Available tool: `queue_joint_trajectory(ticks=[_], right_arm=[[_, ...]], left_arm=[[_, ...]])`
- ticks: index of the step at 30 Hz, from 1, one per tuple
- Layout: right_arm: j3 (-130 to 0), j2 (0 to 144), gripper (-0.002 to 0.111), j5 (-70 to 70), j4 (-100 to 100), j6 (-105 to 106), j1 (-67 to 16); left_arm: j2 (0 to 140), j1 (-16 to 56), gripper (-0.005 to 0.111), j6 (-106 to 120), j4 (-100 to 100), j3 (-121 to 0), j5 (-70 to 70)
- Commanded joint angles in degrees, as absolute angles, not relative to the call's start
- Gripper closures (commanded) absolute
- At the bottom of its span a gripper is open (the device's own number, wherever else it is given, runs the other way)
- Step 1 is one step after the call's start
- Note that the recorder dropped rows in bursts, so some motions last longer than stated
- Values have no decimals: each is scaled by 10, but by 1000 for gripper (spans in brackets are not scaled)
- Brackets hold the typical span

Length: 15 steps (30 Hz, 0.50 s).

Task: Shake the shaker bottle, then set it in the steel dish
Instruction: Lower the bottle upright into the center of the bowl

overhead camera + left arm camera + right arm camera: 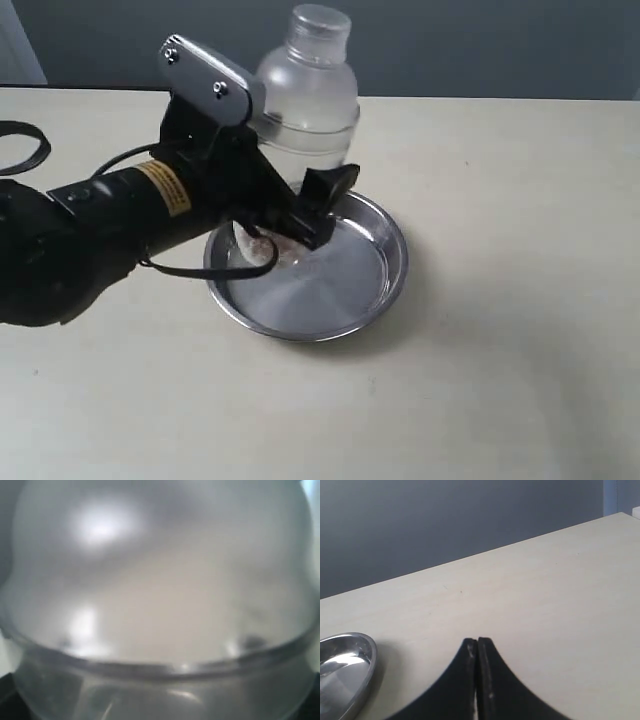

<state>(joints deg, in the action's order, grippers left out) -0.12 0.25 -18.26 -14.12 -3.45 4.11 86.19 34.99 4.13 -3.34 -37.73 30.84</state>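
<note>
Black fingers (336, 183) of left gripper (320, 208) are spread wide around the lower body of bottle (310, 100). Grip is judged to be on, since the bottle is seen held up in the air above the dish (385, 285). The base is not seated on the dish floor.

Handling, judged: frosted plastic, light, thin wall likely to flex if squeezed hard. Surface is smooth, so slip is possible. It is best held on the straight lower body below the shoulder seam; dome and cap are to be avoided.

Hidden or unclear:
- Brown bits are seen at the base, amount unclear.
- Mid body is covered by the wrist.
- Printed marks are not made out.
- Left wrist view is filled by blurred bottle (160, 605); black fingertips show at the bottom corners.

Right gripper (477, 645) is closed on nothing, with the dish rim in its view; it is not seen in the exterior view.
</note>
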Motion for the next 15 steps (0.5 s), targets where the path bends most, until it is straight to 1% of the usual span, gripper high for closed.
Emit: queue_joint_trajectory(ticks=[1, 6, 10, 15], right_arm=[[0, 0, 109, -176, -140, -33, 40], [0, 0, 109, -176, -140, -33, 40], [0, 0, 109, -176, -140, -33, 40], [0, 0, 109, -176, -140, -33, 40]], left_arm=[[904, 338, 106, 27, -87, -382, 441], [966, 339, 106, 0, -80, -382, 582], [1021, 339, 106, -10, -78, -382, 587], [1089, 339, 106, -26, -42, -382, 682]])
